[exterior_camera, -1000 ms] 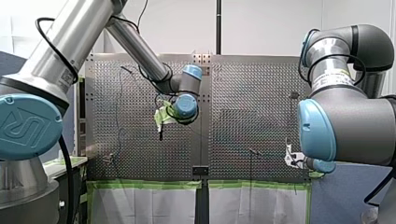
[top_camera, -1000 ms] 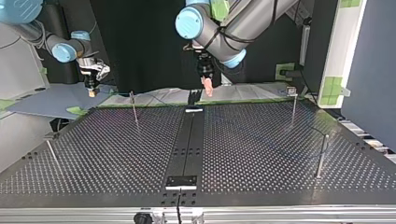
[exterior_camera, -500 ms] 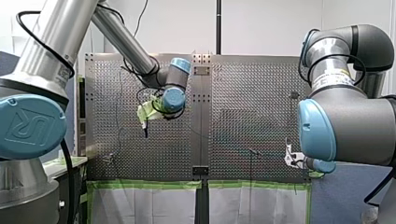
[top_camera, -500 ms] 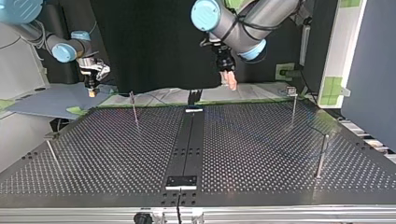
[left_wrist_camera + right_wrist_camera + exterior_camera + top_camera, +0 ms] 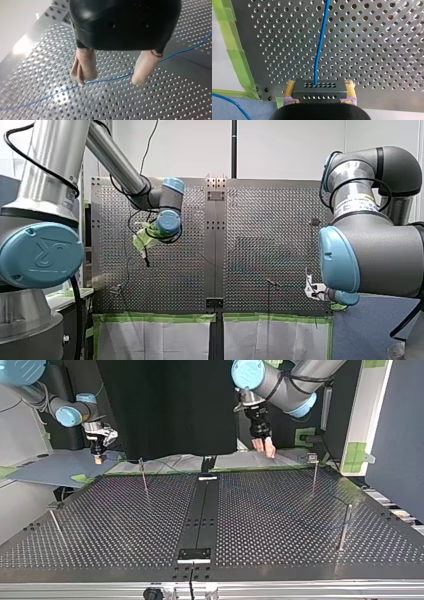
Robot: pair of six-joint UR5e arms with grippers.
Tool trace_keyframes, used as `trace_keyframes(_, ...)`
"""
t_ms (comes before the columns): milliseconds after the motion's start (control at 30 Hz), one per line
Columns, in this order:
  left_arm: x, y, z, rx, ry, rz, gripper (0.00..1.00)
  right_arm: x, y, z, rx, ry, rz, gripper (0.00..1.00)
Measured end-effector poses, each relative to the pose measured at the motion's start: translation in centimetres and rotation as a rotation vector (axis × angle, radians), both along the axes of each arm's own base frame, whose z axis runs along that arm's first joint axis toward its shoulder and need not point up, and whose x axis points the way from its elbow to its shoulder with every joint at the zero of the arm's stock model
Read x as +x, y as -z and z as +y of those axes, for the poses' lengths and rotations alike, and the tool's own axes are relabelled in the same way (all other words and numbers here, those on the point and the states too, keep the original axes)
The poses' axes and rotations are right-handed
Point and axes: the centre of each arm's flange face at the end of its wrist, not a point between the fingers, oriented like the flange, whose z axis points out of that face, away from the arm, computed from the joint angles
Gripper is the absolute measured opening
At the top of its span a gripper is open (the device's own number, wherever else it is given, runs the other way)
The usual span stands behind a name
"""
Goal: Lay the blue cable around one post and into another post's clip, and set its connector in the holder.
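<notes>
My right hand is closed on the black connector, which is clamped between its two pads. The blue cable comes out of the connector's top face and runs straight ahead of the hand over the perforated bench. This hand sits at a bench edge lined with green tape; in the top view it is just outside the far left corner.

My left hand is wide open and holds nothing. Its beige fingers point down at the bench. The cable lies on the surface below them, passing the tip of one finger and going behind the other; I cannot tell whether it touches either. In the top view this hand is at the far edge, near a thin post by the far right corner.
</notes>
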Motion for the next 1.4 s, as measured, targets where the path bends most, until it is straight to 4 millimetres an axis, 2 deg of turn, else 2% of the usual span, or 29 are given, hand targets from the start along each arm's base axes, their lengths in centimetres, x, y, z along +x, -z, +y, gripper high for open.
trace_keyframes(133, 0.4, -1.1, 1.4, -0.059, -0.006, -0.029, 1.0, 0.0, 0.0, 0.0, 0.0, 0.0, 0.0, 0.0)
trace_keyframes(500, 2.5, -5.8, 4.8, -0.225, -0.014, -0.149, 1.0, 0.1, 0.0, 0.0, 0.001, -0.003, 0.003, 0.0)
trace_keyframes(800, 3.3, -9.2, 7.4, -0.332, -0.012, -0.237, 1.0, 0.1, 0.1, 0.1, 0.004, -0.003, 0.005, 0.0)
trace_keyframes(1200, 3.5, -13.6, 11.1, -0.389, 0.0, -0.347, 1.0, 0.1, 0.1, 0.1, 0.003, -0.003, 0.005, 0.0)
trace_keyframes(1400, 2.6, -14.2, 13.5, -0.398, -0.053, -0.391, 1.0, 0.1, 0.1, 0.1, 0.002, -0.003, 0.005, 0.0)
